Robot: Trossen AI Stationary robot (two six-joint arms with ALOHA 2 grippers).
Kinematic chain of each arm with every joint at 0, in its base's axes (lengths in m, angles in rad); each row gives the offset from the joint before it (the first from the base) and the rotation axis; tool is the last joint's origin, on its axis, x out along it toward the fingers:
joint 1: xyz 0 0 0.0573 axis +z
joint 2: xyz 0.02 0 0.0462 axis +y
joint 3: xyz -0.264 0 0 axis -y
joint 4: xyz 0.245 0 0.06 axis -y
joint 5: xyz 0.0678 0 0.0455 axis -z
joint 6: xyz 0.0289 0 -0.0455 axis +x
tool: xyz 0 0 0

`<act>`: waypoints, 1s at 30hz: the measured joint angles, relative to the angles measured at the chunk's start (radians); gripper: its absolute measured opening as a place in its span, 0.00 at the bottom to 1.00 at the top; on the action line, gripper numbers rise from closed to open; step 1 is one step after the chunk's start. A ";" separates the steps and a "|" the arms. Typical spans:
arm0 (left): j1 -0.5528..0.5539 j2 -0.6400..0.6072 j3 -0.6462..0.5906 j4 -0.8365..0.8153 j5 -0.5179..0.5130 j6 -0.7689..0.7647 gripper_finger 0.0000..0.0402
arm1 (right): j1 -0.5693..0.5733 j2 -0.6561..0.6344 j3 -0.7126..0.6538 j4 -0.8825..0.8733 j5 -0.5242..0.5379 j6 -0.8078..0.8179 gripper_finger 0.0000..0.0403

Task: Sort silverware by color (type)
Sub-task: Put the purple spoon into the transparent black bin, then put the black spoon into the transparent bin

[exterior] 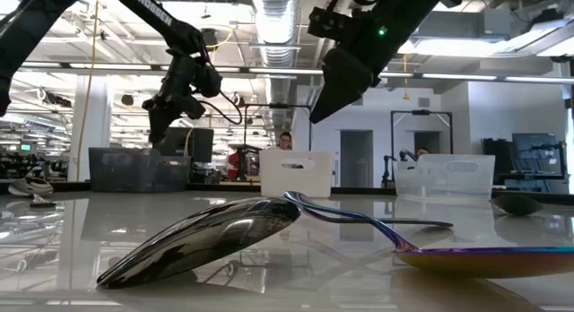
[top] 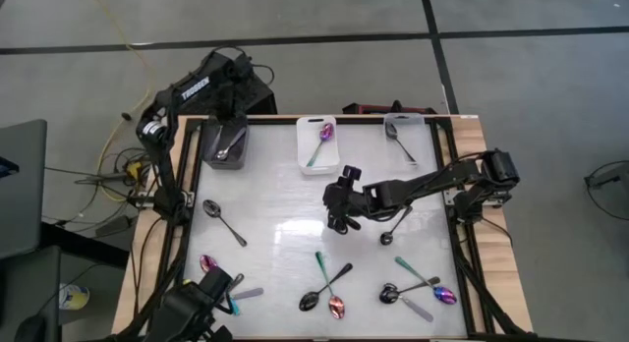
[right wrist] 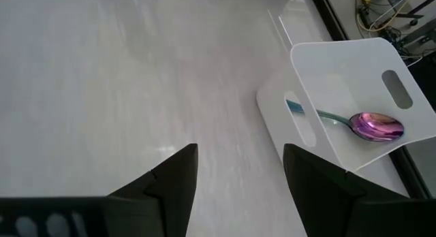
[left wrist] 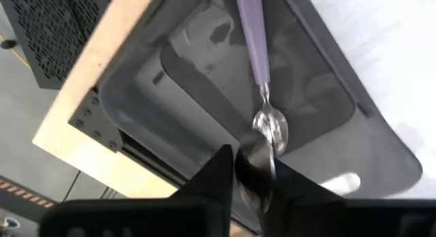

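Left gripper [top: 228, 136] parked over the dark grey bin [top: 209, 150] at the table's back left, fingers clamped on a silver spoon [left wrist: 255, 165]; another silver spoon [left wrist: 271, 124] already lying inside. Right gripper [top: 341, 219] hovering mid-table, jaws apart, holding nothing. One iridescent spoon [right wrist: 371, 124] in the white bin [right wrist: 354, 73], a dark spoon [top: 397, 142] in the clear bin [top: 425, 126]. Other spoons scattered along the near side of the table [top: 285, 224].

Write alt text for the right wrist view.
The right gripper, open and empty, hovers over bare white table. Beside it stands a white bin holding one purple-pink spoon with a teal handle.
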 joint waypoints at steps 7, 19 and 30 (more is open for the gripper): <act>0.000 -0.007 0.000 -0.001 -0.024 -0.011 0.26 | 0.000 0.000 0.000 -0.005 0.000 -0.001 0.59; -0.015 -0.114 0.024 0.026 0.127 -0.078 0.34 | 0.017 0.000 0.000 -0.005 -0.181 0.004 0.59; -0.351 -0.551 -0.410 0.467 0.590 0.018 0.34 | 0.129 0.000 0.000 0.055 -0.511 0.024 0.59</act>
